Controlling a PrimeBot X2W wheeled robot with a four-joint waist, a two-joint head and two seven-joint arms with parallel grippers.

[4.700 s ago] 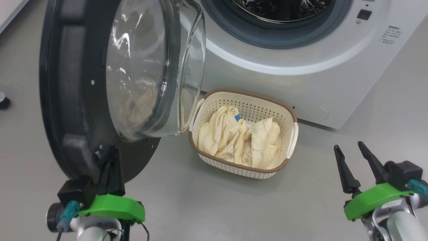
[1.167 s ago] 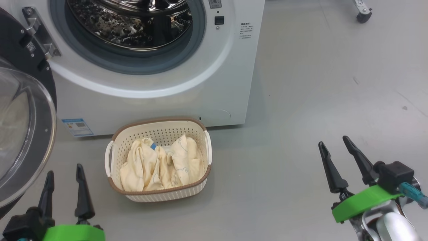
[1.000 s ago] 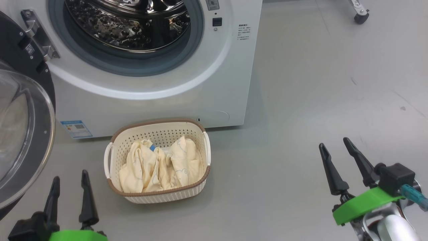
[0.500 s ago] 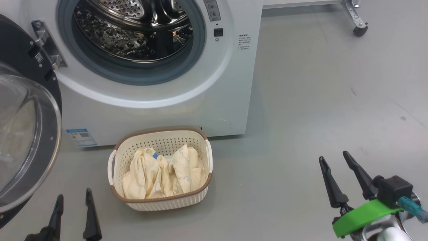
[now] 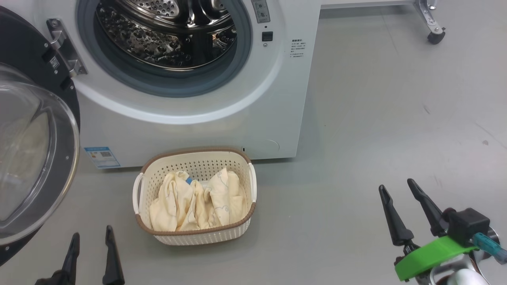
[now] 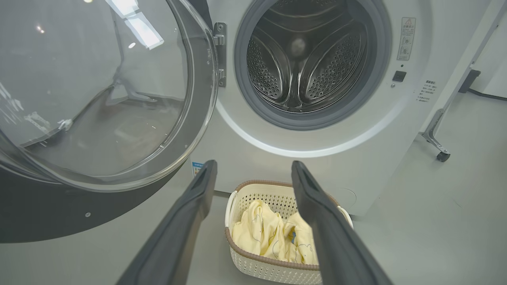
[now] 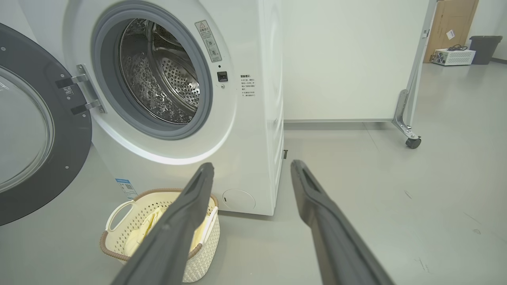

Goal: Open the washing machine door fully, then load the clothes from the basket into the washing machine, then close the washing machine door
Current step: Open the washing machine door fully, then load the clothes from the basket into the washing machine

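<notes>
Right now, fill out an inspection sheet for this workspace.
Surface: grey floor, faint scuffs.
Job's things: door wide open; washer drum looks empty; basket on the floor before the washer, clothes inside.
Clutter: nothing seen.
Hands: left hand open, empty, near the basket; right hand open, empty, well off to the basket's right.
Cables: teal plug at the right wrist.
Surroundings: wheeled panel; box and bin beyond.

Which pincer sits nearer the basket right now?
Left. The left pincer hovers open close to the basket, off its front left corner; the right pincer, also open, stands well away on its right.
</notes>
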